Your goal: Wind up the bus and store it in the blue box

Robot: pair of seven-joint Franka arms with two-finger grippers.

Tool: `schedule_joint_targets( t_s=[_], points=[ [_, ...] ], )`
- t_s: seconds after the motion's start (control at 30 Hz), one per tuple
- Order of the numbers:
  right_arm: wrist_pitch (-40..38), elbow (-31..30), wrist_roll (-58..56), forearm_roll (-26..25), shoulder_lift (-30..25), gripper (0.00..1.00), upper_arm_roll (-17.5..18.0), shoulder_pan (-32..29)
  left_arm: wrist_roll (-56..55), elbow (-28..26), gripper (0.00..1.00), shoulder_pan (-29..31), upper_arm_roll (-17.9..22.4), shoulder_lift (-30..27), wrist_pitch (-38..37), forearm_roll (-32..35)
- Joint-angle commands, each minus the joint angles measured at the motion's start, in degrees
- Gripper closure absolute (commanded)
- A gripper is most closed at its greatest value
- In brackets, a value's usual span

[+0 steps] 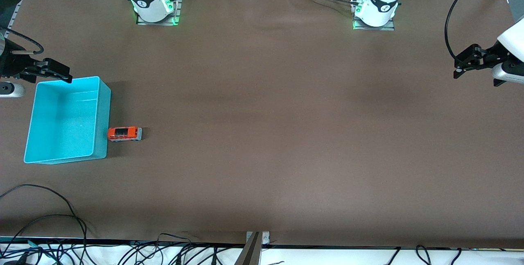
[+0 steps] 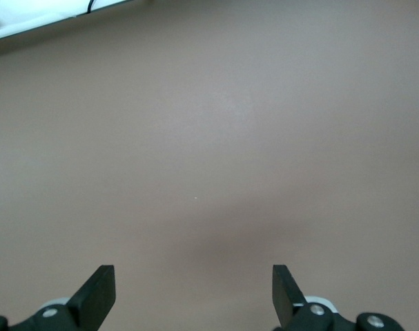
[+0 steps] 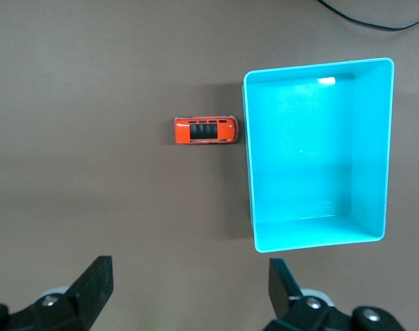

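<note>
The blue box (image 1: 67, 119) is sitting empty on the bench (image 1: 286, 113) toward the right arm's end, with the bus (image 1: 124, 133) lying just beside its long wall. Both tools are hanging wide and empty, the right tool (image 1: 51, 70) over the box's corner and the left tool (image 1: 470, 62) waiting over the bench's other end. The bus is looking light, rigid and slick, so pinching its two long sides is probably suiting it best.

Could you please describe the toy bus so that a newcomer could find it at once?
Look toward the right arm's end of the brown table for the open turquoise blue box. The bus sits on the cloth right beside its long wall: small, orange-red, dark-roofed, the only toy there.
</note>
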Motion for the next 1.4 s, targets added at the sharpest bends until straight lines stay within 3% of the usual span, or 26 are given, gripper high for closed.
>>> schedule_joint_targets(
  t_s=[0.0, 0.17, 0.6, 1.37],
  points=[
    [-0.49, 1.06, 0.48, 0.69, 0.02, 0.0, -0.14, 0.19, -1.39, 0.69, 0.0, -0.87, 0.64, -0.6, -1.25, -1.58],
    [-0.31, 0.97, 0.04, 0.78, 0.29, 0.0, -0.23, 0.19, -6.3, 0.69, 0.0, -0.61, 0.72, -0.6, -3.71, -4.65],
    [0.04, 0.27, 0.39, 0.78, 1.52, 0.0, -0.05, 0.9, -7.54, 0.95, 0.0, -0.78, 0.64, -0.6, -4.24, -3.95],
    [16.2, -16.77, 0.39, 0.78, 0.99, 0.0, 1.17, 0.63, -7.8, 2.8, 0.0, -0.43, 0.81, -0.08, -5.56, -4.04]
  ],
)
